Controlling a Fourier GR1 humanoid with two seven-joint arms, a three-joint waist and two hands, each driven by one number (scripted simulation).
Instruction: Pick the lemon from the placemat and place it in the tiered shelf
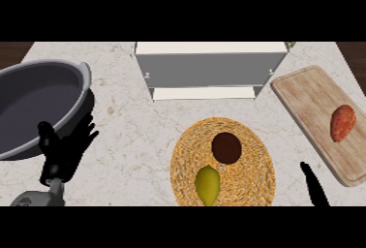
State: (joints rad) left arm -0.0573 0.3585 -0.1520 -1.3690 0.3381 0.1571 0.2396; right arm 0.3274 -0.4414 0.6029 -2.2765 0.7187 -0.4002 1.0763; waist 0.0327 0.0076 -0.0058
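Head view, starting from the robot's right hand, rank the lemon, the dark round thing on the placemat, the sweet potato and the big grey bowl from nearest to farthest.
From the right hand, low at the right edge:
1. Sweet potato, on the cutting board, up and right; the dark round thing, mid placemat, is too close to call.
2. Lemon, placemat's near edge.
3. Grey bowl, far left.

Lemon [207, 184] on placemat [187, 145] nr dark round item [226, 147]; tiered shelf [208, 69] behind; both hands open.
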